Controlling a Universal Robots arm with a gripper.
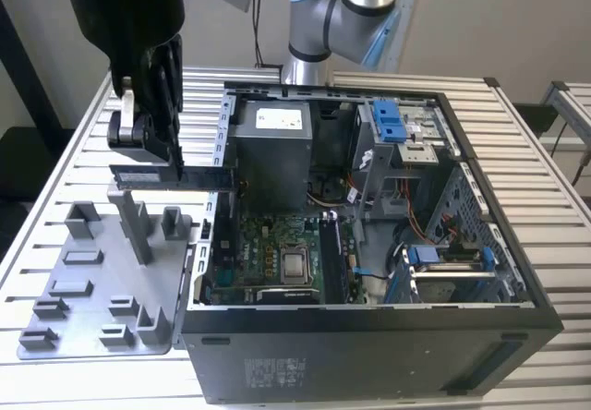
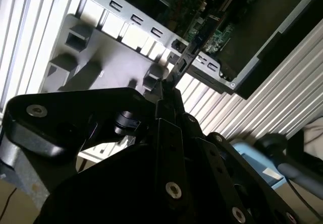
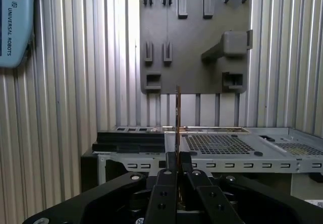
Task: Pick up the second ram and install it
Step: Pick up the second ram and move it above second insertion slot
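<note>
Dark second ram (image 3: pixel 177 117) in gripper (image 3: pixel 177 156)

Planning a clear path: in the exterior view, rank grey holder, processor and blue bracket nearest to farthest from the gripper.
From the gripper, shut on the second ram:
1. Grey holder, directly beneath.
2. Processor, mid-case.
3. Blue bracket, far corner, exterior view's right.
</note>
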